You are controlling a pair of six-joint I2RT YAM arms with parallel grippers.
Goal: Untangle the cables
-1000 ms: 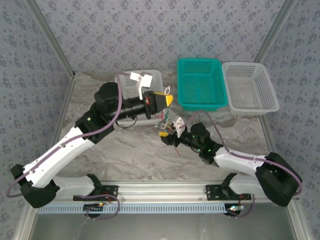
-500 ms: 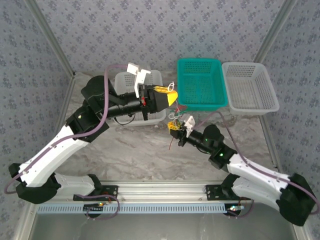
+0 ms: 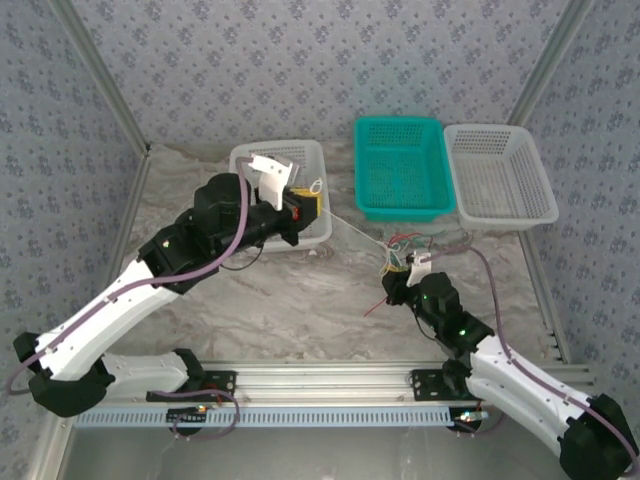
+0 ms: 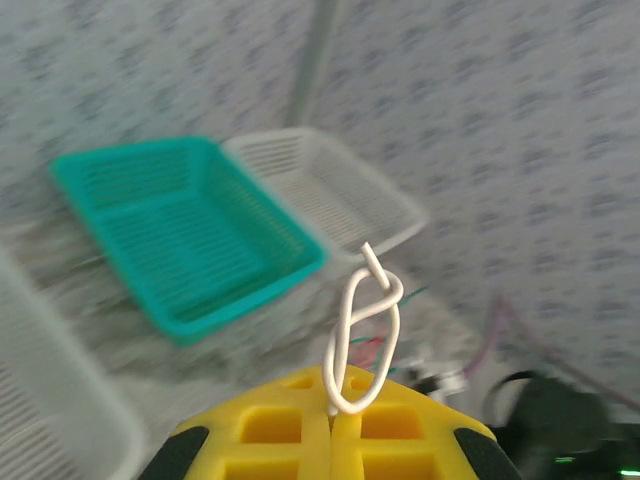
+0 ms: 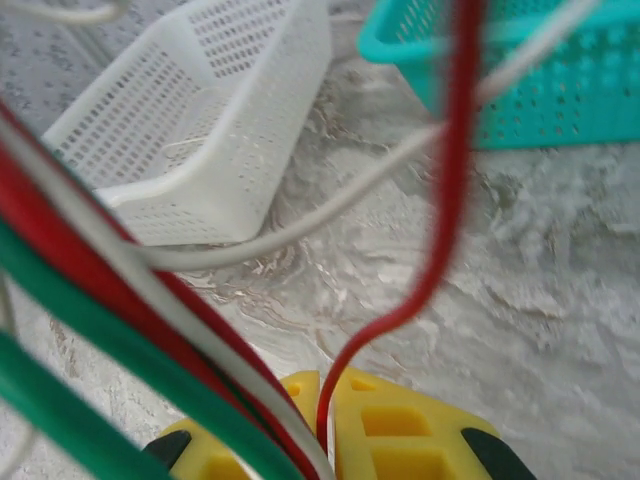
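The cables (image 3: 400,243) sit as a small knot of red, green and pale strands at the tip of the right end effector (image 3: 397,265), above the table (image 3: 280,300), in front of the teal basket (image 3: 400,121). One pale cable (image 3: 355,232) is drawn out of the knot in a straight line. Its long axis runs diagonally, from the knot up and left to the left end effector (image 3: 308,205). A red cable (image 3: 374,308) points the other way, trailing down and left from the knot toward the table. Three colours can be counted, but the number of separate cables cannot be told because the strands overlap. There are three baskets in a row at the far side: a left white basket (image 3: 300,146), the teal one and a right white basket (image 3: 495,128). The left arm (image 3: 130,290) rises from its base, bends at a high elbow and lays its forearm rightward over the left white basket. Its yellow fingers are pressed together on the pale cable, whose end stands up as a small loop in the left wrist view. The right arm (image 3: 510,360) lies low, reaching up and left. Its fingers are pressed together on the cables, with the red cable rising from their seam in the right wrist view.
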